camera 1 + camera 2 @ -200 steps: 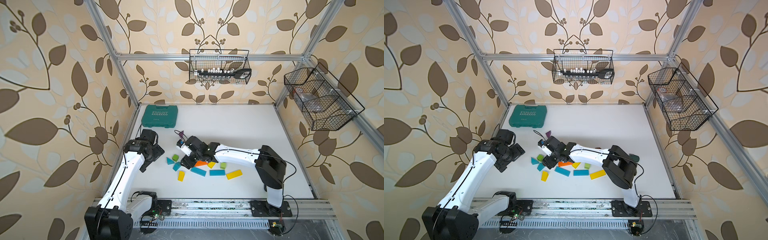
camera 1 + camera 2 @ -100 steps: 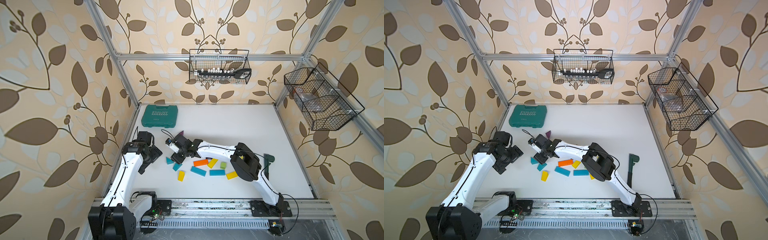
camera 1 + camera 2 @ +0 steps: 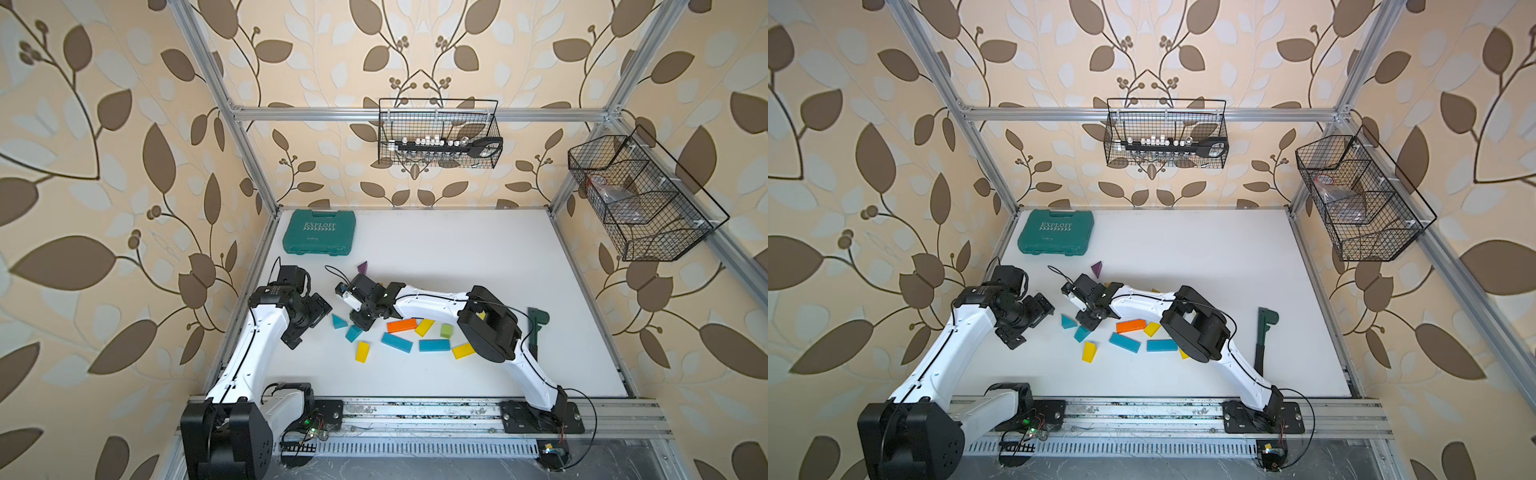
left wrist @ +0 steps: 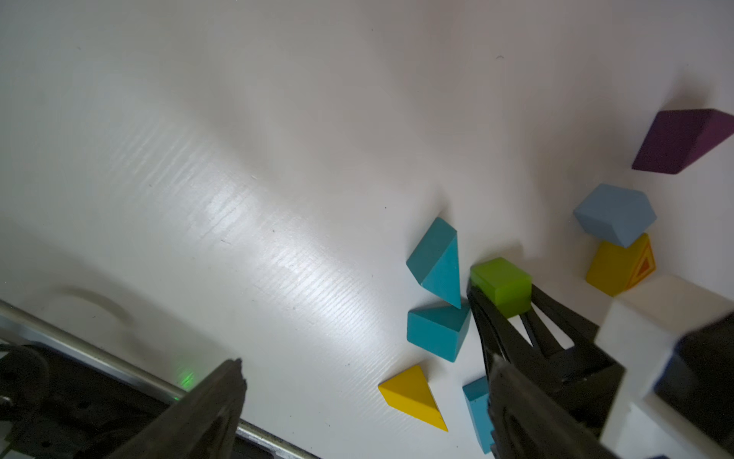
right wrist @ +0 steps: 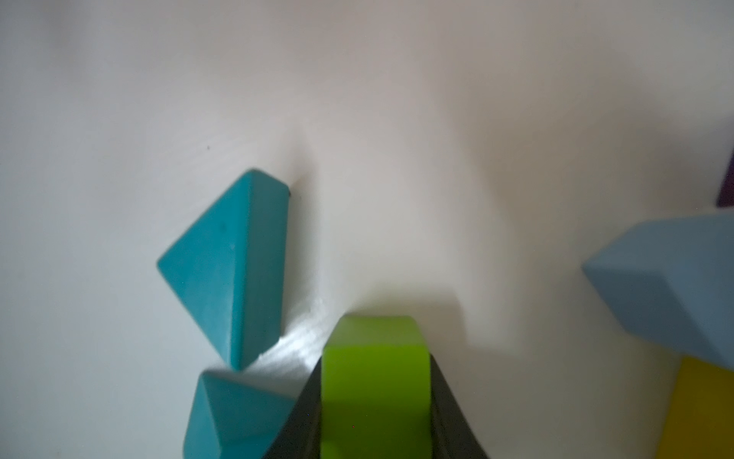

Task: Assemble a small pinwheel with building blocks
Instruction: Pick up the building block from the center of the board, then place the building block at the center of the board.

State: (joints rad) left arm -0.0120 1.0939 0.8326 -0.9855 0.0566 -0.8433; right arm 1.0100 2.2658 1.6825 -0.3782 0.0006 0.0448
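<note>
Blocks cut off or covered near the green cube (image 5: 375,381)
Off to one side of the green cube in the right wrist view, the purple wedge (image 5: 727,186), pale blue block (image 5: 667,286) and yellow block (image 5: 699,409) run off the frame edge, all softly blurred; in both top views the right gripper (image 3: 360,323) covers that cube.

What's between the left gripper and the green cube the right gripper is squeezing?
A teal wedge and a second teal wedge lie between the left gripper and the green cube; both top views show them.
</note>
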